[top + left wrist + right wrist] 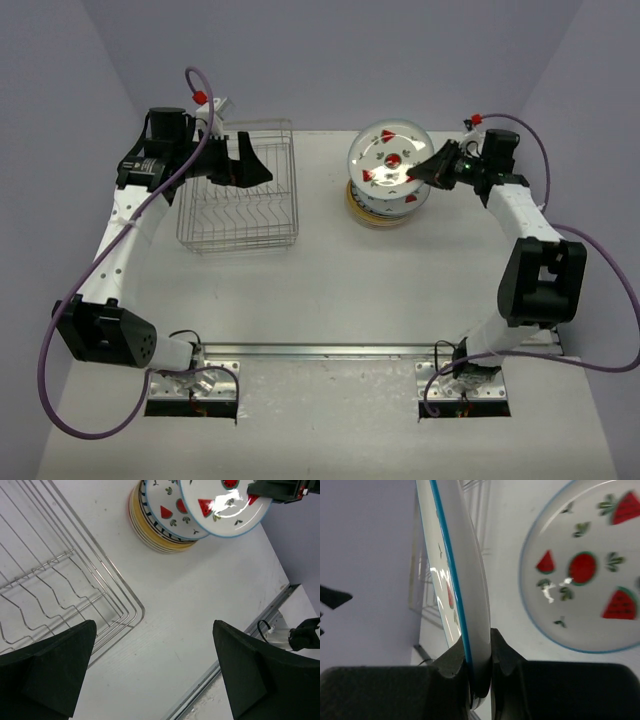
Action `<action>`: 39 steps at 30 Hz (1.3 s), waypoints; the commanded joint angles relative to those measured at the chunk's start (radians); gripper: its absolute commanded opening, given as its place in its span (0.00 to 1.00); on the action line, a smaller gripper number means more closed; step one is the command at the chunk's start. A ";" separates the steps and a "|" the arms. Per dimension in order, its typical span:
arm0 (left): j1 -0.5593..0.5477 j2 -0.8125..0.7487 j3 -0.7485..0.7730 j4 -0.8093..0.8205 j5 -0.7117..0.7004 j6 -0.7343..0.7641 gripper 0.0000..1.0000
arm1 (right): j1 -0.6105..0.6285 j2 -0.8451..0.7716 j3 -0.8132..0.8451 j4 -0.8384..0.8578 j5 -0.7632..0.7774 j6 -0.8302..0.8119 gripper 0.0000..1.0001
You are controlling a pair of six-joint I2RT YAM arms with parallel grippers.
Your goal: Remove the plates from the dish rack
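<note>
**Q:** Dish rack (240, 190): contents?

**A:** On my left wrist feed I see its wire floor and upright slot wires in plain sight. The plates I can see are outside it. A stack of plates (381, 212) sits on the table (330, 290) to the rack's right, well apart from its wall. The top one is white with red wedges.

**Q:** Edges and room?

**A:** Bare tabletop lies between the rack's rounded right corner and the stack. A tilted plate (392, 158), blue-rimmed with red wedges, hangs over the stack.

**Q:** Fingers?

**A:** My left gripper (155, 672) hovers over the rack, fingers (55, 670) spread wide above the wires. My right gripper (480, 670) is on the side of the stack away from the rack. It pinches the tilted plate's rim, one pad on each face.
</note>
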 commanded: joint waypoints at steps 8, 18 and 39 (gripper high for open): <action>-0.002 -0.030 0.010 0.029 -0.048 0.019 1.00 | -0.095 0.179 0.195 -0.078 0.059 -0.088 0.00; -0.002 -0.026 -0.014 0.041 -0.024 0.015 1.00 | -0.089 0.270 0.240 -0.202 0.053 -0.144 0.05; -0.002 -0.046 -0.028 0.031 -0.034 0.025 1.00 | 0.034 0.128 0.310 -0.358 0.847 -0.540 0.99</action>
